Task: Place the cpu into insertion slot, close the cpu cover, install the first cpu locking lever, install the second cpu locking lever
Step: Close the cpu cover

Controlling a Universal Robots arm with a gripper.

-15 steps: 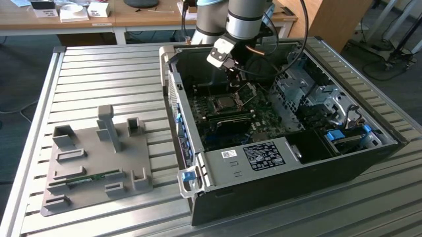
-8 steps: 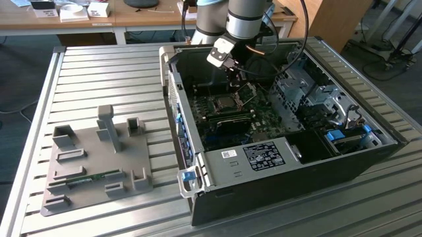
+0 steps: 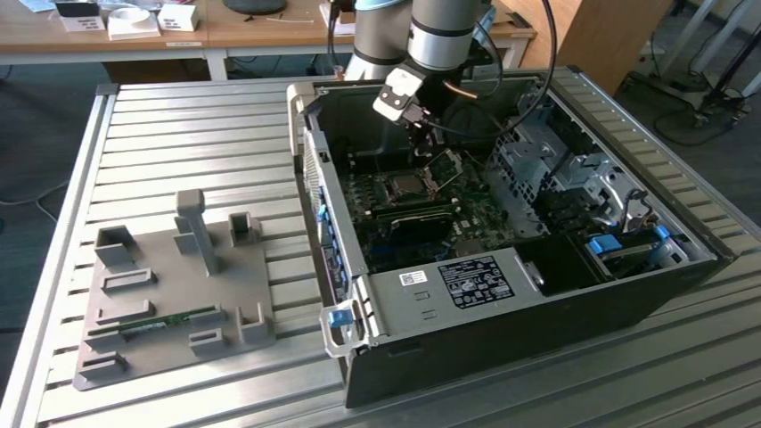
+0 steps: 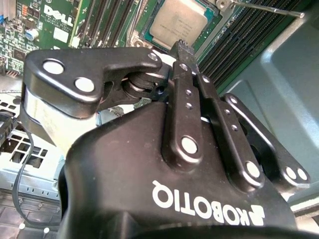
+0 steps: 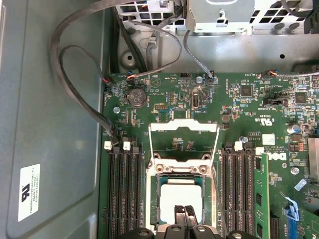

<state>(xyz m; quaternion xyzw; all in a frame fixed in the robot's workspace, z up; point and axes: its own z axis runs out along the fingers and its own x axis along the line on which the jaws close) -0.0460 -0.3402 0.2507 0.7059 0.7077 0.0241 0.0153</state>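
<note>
Exterior view: open computer case (image 3: 511, 330) lying on a slatted metal table (image 3: 202, 134), arm (image 3: 446, 31) reaching down into it from above. Gripper (image 3: 420, 143) low inside, over the green motherboard (image 3: 476, 209), just above the slot (image 3: 398, 187).

Second wrist view: gripper (image 4: 182, 49) with fingers pressed together, tips meeting, nothing clamped between them. Same in the first wrist view, gripper (image 5: 185, 215) hanging over one edge of the cpu (image 5: 179, 195). Contact with it impossible to judge.

Cpu seated flat in the slot (image 5: 154, 196), silvery top up, square to the rim. Same cpu (image 4: 178, 22) in the second wrist view, just past the fingertips.

Cover (image 5: 184, 126) open, swung back on its hinge away from the slot, green board visible through its window. In the exterior view, cover (image 3: 446, 166) standing tilted up just beside the slot, on the exterior view's right of it.

Thin metal rod (image 4: 264, 7) in the second wrist view, raised clear of the board near a corner of the slot.

Long black memory slots (image 5: 124, 199) flanking the slot on both sides. Coin battery (image 5: 136, 98) and dark cables (image 5: 75, 74) beyond the cover, toward the case wall.

On the table, at the exterior view's left of the case: grey holder tray (image 3: 167, 267) with upright posts, a green memory stick (image 3: 160, 323) lying in it, well apart from the gripper.
</note>
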